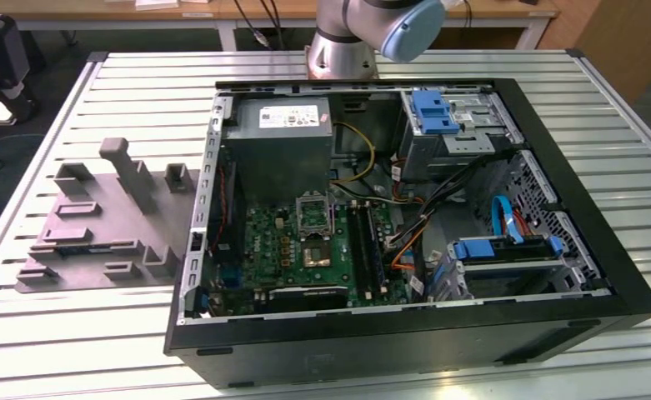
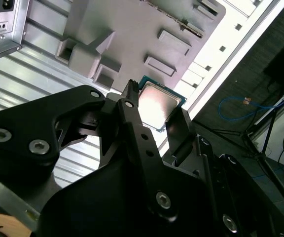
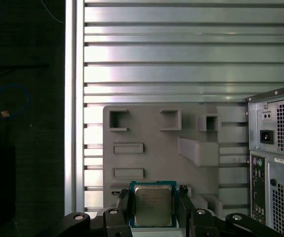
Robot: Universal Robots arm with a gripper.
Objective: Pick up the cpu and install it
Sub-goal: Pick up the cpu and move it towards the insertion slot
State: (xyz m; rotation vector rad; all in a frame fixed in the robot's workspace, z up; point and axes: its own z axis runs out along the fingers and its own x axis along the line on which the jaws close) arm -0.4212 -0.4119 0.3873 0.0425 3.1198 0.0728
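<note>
- The pincer is pinching the cpu: in both wrist views its two black fingers press against opposite side edges of the chip, and the silvery lid faces the cameras.
- The cpu hangs in that grip above the far, left end of the grey fixture tray, which lies on the slatted desk beside the open computer case.
- In the exterior view the tray sits to the exterior view's left of the case, and the motherboard's cpu socket inside the case looks unoccupied.
- Handling, as I judge it: the chip is light, stiff and flat, so little force should hold it. The smooth metal lid and thin board edges give scant purchase, so it could slip or twist.
- Its underside contacts are likely delicate. The side edges are the sensible place to hold it, kept level, as the fingers do here.
</note>
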